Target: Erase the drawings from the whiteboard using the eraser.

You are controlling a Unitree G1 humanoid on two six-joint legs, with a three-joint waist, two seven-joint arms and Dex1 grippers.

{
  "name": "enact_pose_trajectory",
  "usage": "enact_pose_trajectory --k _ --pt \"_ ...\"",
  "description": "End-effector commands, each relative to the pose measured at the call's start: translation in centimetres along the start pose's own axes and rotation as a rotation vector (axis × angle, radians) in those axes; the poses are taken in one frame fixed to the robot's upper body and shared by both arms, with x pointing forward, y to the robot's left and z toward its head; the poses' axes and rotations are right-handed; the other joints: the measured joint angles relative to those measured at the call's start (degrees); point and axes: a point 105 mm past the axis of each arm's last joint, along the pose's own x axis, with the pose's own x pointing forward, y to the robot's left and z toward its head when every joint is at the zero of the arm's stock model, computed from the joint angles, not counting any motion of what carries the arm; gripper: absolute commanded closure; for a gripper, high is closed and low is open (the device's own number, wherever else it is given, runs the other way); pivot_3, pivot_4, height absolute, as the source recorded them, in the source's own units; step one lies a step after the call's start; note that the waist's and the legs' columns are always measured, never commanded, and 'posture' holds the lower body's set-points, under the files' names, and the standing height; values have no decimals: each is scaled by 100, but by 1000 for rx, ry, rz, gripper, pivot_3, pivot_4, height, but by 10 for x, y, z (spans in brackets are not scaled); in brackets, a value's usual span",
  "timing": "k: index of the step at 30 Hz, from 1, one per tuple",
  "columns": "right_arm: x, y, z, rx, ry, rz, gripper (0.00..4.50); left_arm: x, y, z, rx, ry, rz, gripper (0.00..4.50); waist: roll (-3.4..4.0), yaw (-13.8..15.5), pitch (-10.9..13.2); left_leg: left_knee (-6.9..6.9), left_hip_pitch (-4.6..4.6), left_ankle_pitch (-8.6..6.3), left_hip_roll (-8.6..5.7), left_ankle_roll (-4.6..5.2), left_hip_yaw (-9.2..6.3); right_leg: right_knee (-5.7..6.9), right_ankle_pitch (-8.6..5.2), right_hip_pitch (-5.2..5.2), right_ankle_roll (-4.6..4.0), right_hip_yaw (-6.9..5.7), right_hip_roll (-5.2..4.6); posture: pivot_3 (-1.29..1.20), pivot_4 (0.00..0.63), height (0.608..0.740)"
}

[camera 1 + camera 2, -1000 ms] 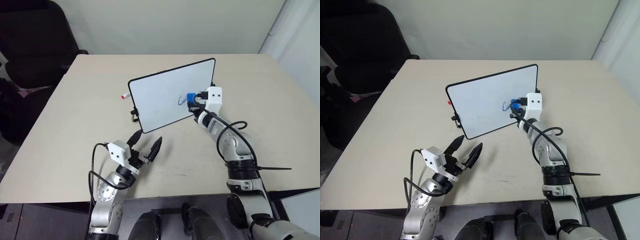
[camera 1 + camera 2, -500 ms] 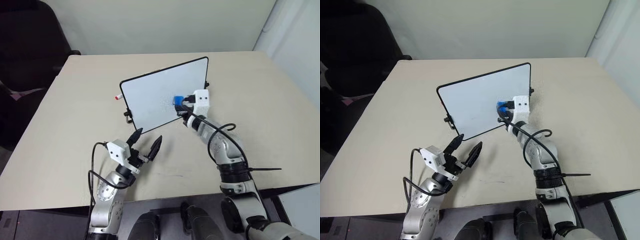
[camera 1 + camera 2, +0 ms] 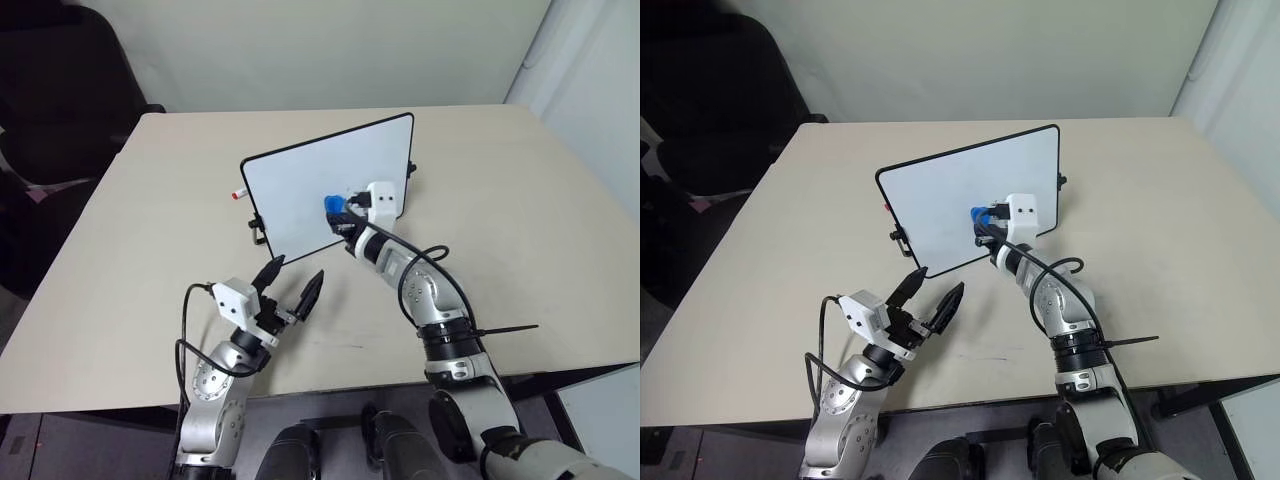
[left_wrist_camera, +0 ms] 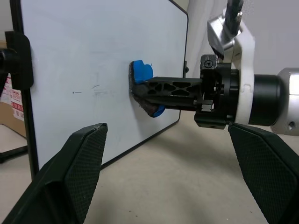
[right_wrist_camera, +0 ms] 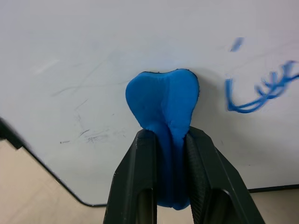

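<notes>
A: Where is the eraser [image 5: 162, 109]?

B: The right gripper [image 3: 343, 212] has it. The two black fingers [image 5: 140, 186] squeeze the blue block tight from both sides. It even looks squished.

A: Is it on the whiteboard [image 3: 300, 190]?

B: Yes. The dark side of the eraser presses flat against the white face. The board stands up on the tan table [image 3: 130, 230], tilted back a bit.

A: Can you see the drawings [image 5: 261, 88]?

B: In the right wrist view, yes. A blue loopy scribble sits just beside the eraser, not under it. A tiny blue dash is near it too. Faint grey smudges are on the other side of the eraser.

A: What about the left gripper [image 3: 293, 288]?

B: It hangs over the table in front of the board. Its fingers are spread wide apart and hold nothing. It points at the board but does not touch it.

A: Anything else?

B: A red-capped marker [image 3: 238, 195] peeks out behind the board's edge.
</notes>
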Motion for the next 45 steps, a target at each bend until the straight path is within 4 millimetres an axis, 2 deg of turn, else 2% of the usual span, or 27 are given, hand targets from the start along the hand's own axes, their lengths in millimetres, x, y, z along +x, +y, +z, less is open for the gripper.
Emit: enact_pose_trajectory --k 1,5,14,19,24,27,31,36,41,43,45 --pt "-1 -13 22 26 -82 -49 4043 4 -1 13 24 -41 -19 0 -1 0 0 1 -1 2 -2 -8 0 -1 0 1 0 1 0 0 150 740" --pt "-1 -25 23 50 -95 -90 4043 4 1 14 25 -47 -15 0 -1 0 0 0 -3 -9 -3 -38 -2 -3 0 -1 0 3 -2 0 150 740" --pt "4 -47 17 83 -86 -189 4043 4 4 17 31 -55 -7 0 -1 -11 0 -1 1 10 -3 -7 -3 0 0 -5 -1 2 -1 0 150 740" --pt "7 -50 14 70 -79 -208 4043 3 6 18 33 -56 -2 0 -1 -11 1 -1 -1 -25 -4 -68 -4 -14 0 -5 -1 3 -1 0 150 740" --pt "9 -53 10 70 -71 -231 4043 1 6 20 35 -60 6 0 -1 -12 1 -2 0 -25 -4 -69 -4 -10 1 -13 -1 2 -1 0 150 740" --pt "11 -43 10 64 -67 -188 4043 0 6 21 36 -61 6 0 -1 -21 1 -2 4 -16 -4 -53 -2 -5 1 -17 -1 1 0 0 150 740" --pt "14 0 13 13 -50 -8 4043 0 5 21 31 -62 3 0 -2 -66 1 -2 2 6 -4 -14 3 -8 2 -23 -1 1 0 0 150 740" --pt "11 41 5 -61 9 148 4043 1 3 20 25 -60 -3 0 -2 -121 1 -10 -6 -6 3 -28 9 5 9 -52 -12 -8 3 0 150 740" --pt "9 64 1 -131 51 213 4043 3 -1 18 25 -55 -19 0 -2 -125 1 -14 -1 -28 22 -48 8 9 17 -59 -24 -18 16 0 150 740" --pt "10 63 4 -137 48 201 4043 4 -1 18 27 -54 -22 0 -2 -125 1 -16 -1 -31 24 -49 6 9 17 -60 -25 -19 18 0 150 740" --pt "13 52 6 -117 47 146 4043 4 -1 17 28 -54 -21 0 -2 -124 1 -16 -1 -31 24 -49 5 9 17 -60 -26 -19 18 0 150 740"
